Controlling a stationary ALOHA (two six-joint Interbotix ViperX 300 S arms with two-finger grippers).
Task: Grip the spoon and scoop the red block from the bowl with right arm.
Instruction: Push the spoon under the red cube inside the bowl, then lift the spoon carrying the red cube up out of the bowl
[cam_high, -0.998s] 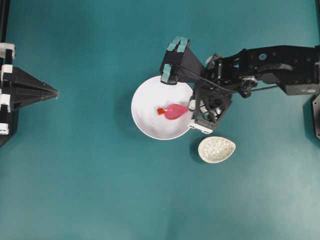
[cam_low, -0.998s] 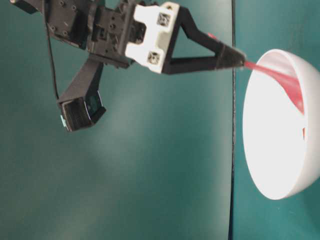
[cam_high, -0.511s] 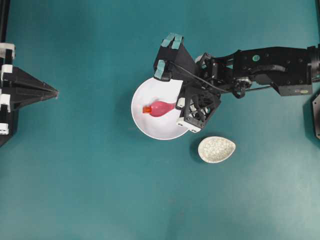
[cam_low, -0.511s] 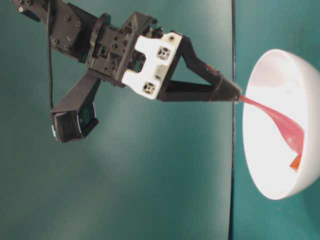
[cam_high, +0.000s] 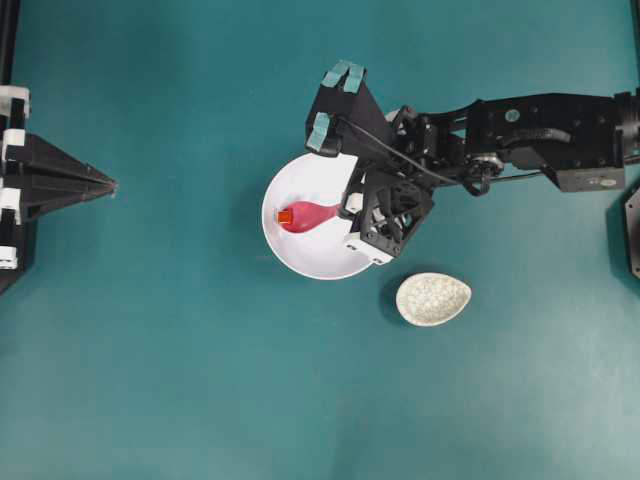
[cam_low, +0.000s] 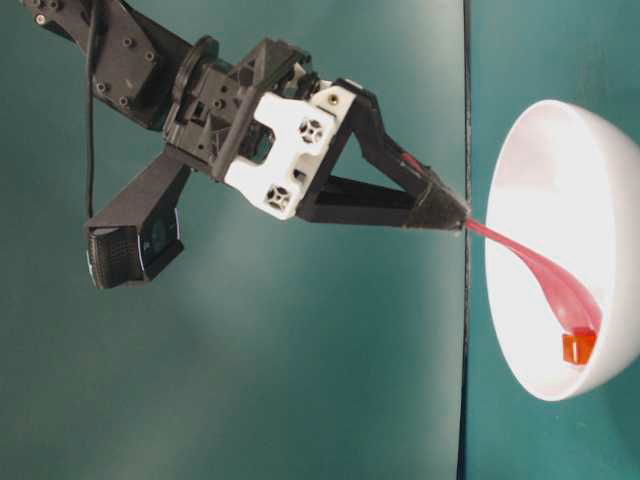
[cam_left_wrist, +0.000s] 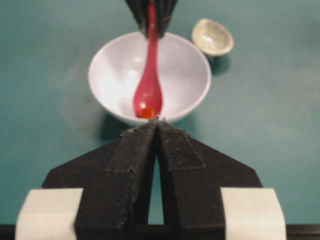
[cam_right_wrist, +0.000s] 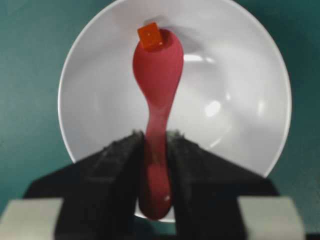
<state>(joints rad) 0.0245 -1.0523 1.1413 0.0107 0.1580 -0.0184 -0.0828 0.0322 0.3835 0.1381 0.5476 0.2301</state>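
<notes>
Glossy magenta spoon (cam_right_wrist: 156, 85) clamped in right gripper (cam_right_wrist: 154, 145), tiny cube (cam_right_wrist: 150, 35) at tip, left gripper (cam_left_wrist: 156, 127) clenched.

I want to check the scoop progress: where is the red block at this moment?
In the overhead view, the red block sits at the tip of the spoon, near the left inner wall of the white bowl.

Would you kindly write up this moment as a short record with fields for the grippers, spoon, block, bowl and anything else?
right gripper: shut on the spoon's handle
spoon: scoop down inside the bowl, tip against the red block
red block: at the spoon's tip, near the bowl's wall
bowl: white, on the teal table
left gripper: shut, empty, apart from the bowl
speckled dish: beside the bowl, empty
</notes>
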